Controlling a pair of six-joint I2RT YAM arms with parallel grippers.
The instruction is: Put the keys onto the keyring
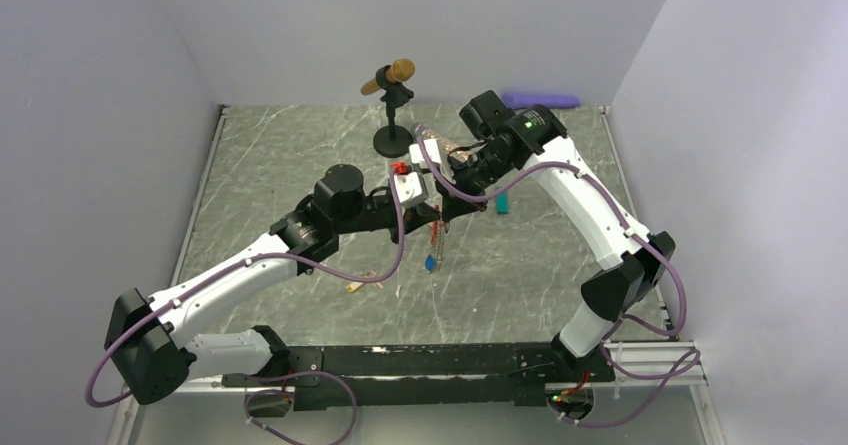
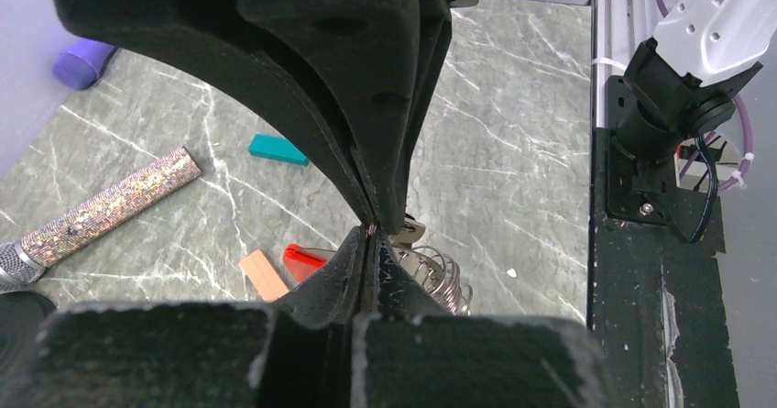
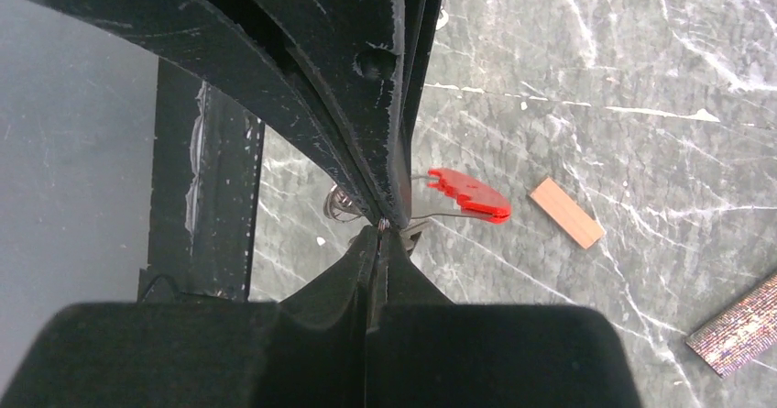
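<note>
Both grippers meet above the middle of the table. My left gripper (image 1: 428, 212) (image 2: 371, 232) is shut, pinching thin metal of the keyring. The keyring's red clip (image 2: 302, 259) and silvery coil (image 2: 442, 281) show just past its tips. My right gripper (image 1: 452, 197) (image 3: 383, 225) is also shut on a thin wire of the keyring, with the red clip (image 3: 469, 194) to its right and the coil (image 3: 344, 204) to its left. In the top view the keyring (image 1: 439, 231) hangs below the grippers, with a blue-tagged key (image 1: 430, 263) dangling at its end. Other keys are hidden.
A tan wooden block (image 1: 352, 287) (image 2: 263, 275) (image 3: 568, 213) lies on the marble table. A teal block (image 1: 503, 203) (image 2: 278, 149) lies right of centre. A glittery tube (image 2: 110, 206) (image 3: 738, 325), a microphone stand (image 1: 392, 115) and a purple object (image 1: 540, 100) stand farther back.
</note>
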